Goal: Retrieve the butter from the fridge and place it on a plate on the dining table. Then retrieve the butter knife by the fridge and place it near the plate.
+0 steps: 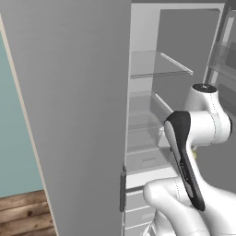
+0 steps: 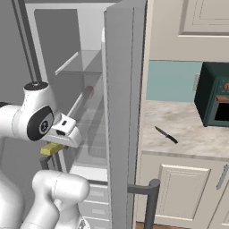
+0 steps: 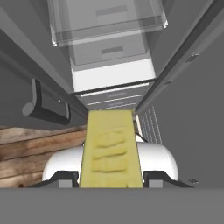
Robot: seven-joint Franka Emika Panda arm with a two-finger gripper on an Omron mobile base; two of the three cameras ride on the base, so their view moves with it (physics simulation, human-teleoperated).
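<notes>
The butter (image 3: 111,144), a pale-yellow stick, is clamped between the two fingertips of my gripper (image 3: 111,180) in the hand view. In the right base view the butter (image 2: 51,149) pokes out below the white hand, just in front of the open fridge (image 2: 85,80). Only the right fridge door stands open, showing glass shelves and drawers (image 3: 109,26). The butter knife (image 2: 166,134) lies on the counter right of the fridge. The plate and the dining table are out of view.
The open right fridge door (image 2: 123,112) with its long handle (image 2: 152,197) stands between the arm and the beige counter (image 2: 188,129). A dark green oven (image 2: 214,94) sits at the counter's far right. The left door (image 1: 78,115) blocks the left side. Wooden floor (image 1: 23,212) lies below.
</notes>
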